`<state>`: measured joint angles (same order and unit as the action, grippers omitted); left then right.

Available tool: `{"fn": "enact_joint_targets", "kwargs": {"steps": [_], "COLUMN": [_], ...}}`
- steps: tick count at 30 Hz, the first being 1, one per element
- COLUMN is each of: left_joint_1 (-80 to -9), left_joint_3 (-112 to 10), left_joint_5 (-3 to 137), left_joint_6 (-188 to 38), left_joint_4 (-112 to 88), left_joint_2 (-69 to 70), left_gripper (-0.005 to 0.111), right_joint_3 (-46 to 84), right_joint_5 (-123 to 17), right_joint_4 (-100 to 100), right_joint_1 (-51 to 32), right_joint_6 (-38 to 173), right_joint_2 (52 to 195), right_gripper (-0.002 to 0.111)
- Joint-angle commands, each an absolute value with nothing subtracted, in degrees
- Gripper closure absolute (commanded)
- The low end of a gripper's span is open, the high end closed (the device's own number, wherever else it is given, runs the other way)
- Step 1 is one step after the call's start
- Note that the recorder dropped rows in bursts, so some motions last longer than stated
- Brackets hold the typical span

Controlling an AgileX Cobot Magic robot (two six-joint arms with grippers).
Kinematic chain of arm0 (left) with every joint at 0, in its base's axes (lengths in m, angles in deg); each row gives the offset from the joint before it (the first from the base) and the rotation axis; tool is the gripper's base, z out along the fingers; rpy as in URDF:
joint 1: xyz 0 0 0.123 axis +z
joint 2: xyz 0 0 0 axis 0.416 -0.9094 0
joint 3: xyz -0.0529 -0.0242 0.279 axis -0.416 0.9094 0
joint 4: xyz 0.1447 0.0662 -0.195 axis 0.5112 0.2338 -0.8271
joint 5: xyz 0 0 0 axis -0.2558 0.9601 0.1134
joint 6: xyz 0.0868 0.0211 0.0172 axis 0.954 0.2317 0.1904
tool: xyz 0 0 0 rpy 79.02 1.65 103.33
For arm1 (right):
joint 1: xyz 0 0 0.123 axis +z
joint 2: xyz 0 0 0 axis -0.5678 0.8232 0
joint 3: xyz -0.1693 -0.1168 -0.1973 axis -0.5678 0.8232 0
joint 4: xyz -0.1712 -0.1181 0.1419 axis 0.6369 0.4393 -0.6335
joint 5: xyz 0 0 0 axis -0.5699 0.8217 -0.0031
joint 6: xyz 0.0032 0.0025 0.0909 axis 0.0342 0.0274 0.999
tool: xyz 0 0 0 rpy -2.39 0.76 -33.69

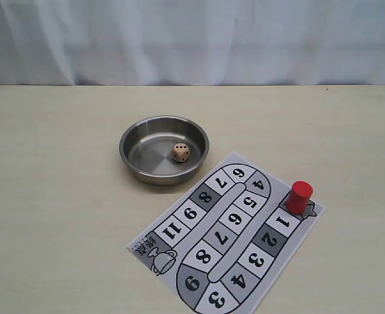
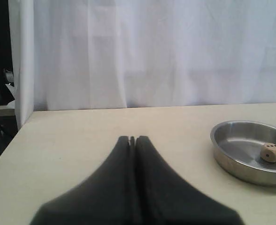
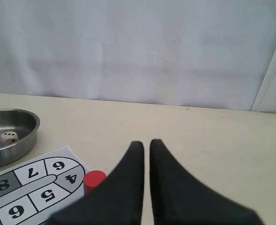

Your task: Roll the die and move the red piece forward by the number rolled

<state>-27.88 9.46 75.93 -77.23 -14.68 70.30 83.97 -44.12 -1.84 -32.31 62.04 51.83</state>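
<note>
Die at rest in bowl, red piece on board, both grippers closed and empty.

The die (image 1: 181,152) is seen lying inside the steel bowl (image 1: 126,152), right of its centre; the bowl is set on the table (image 1: 48,209) just beyond the board (image 1: 285,243). The red piece (image 1: 300,196) is stood upright at the board's right edge, just beside square 1. The left gripper (image 2: 132,138) is held with fingers pressed together, nothing between; the die is well apart from it. The right gripper (image 3: 146,142) is likewise closed on nothing; the red piece is well away from its fingers, not touching.
</note>
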Motion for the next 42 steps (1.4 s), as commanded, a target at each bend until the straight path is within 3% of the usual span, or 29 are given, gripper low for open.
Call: {"fn": "enact_joint_targets", "kwargs": {"steps": [1,11,22,32,42], "left_joint_1": [-27.98,-27.98,-27.98,-27.98,-27.98], "left_joint_3": [9.64,9.64,9.64,9.64,9.64], "left_joint_5": [75.59,75.59,75.59,75.59,75.59], "left_joint_6": [-77.52,-77.52,-77.52,-77.52,-77.52], "left_joint_4": [-14.78,-14.78,-14.78,-14.78,-14.78], "left_joint_2": [70.43,70.43,70.43,70.43,70.43], "left_gripper": [0.107,0.107,0.107,0.107,0.107], "right_joint_3": [84.11,84.11,84.11,72.97,58.68], "right_joint_5": [-44.12,-44.71,-57.92,-50.04,-38.07], "right_joint_4": [-2.09,-1.97,-7.16,-8.14,-10.39], "right_joint_1": [-32.48,-32.48,-32.48,-32.48,-32.48], "right_joint_6": [61.9,61.69,61.93,61.78,61.78], "right_joint_2": [51.58,51.58,51.58,53.27,69.25], "right_gripper": [0.104,0.104,0.104,0.104,0.104]}}
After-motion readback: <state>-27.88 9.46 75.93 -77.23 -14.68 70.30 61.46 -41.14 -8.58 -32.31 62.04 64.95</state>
